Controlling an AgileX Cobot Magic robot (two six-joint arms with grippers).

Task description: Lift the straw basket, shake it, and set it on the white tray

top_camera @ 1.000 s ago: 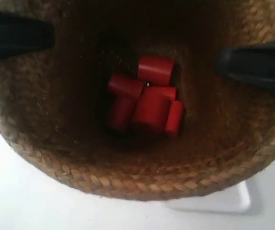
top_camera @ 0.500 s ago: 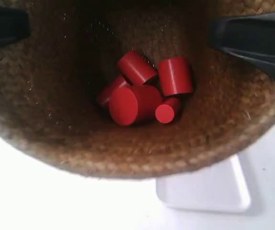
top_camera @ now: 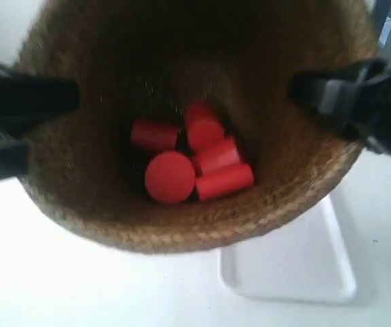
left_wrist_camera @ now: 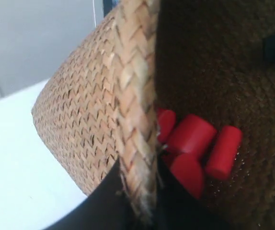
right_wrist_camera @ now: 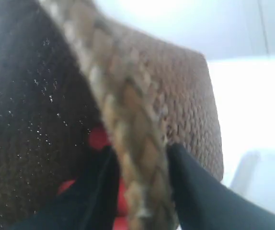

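Note:
The straw basket (top_camera: pixel 73 184) hangs in the air close under the exterior camera and fills most of that view. Several red cylinders (top_camera: pixel 189 160) lie loose on its dark bottom. My left gripper (left_wrist_camera: pixel 140 201) is shut on the braided rim (left_wrist_camera: pixel 137 120), one finger outside and one inside. On the opposite rim (right_wrist_camera: pixel 132 143) my right gripper (right_wrist_camera: pixel 142 191) is shut the same way. In the exterior view both black grippers (top_camera: pixel 39 99) (top_camera: pixel 332 99) pinch the rim at either side. The white tray (top_camera: pixel 298 262) lies on the table below, half hidden by the basket.
The white table top (top_camera: pixel 52 286) spreads under the basket. A pale wall (left_wrist_camera: pixel 37 38) stands behind in the left wrist view. The red cylinders (left_wrist_camera: pixel 195 143) also show inside the basket from the left wrist.
The basket has shifted and tilted between frames, now sitting higher in view with more of the tray showing. The red cylinders have tumbled into a new arrangement. Both grippers stay on the rim.

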